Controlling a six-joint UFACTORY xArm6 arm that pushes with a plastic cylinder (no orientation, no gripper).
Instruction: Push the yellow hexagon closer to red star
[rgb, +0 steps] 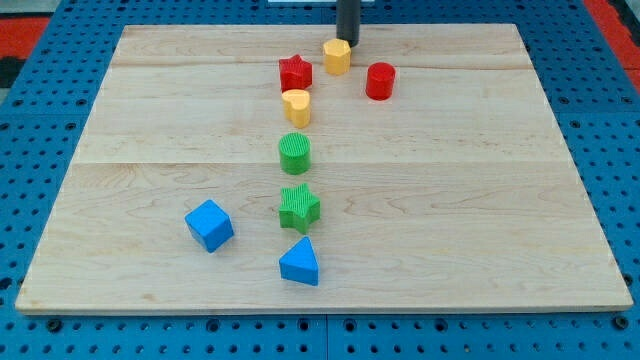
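The yellow hexagon (337, 56) sits near the view's top, just right of the red star (294, 72), with a small gap between them. My tip (347, 43) is at the hexagon's upper right edge, touching or nearly touching it. The rod rises out of the view's top.
A red cylinder (380, 80) lies right of the hexagon. A yellow rounded block (296, 106) sits just below the red star. Below it come a green cylinder (294, 153), a green star (298, 206), a blue triangle (300, 262) and a blue cube (209, 224). The wooden board (480, 200) ends near the view's top.
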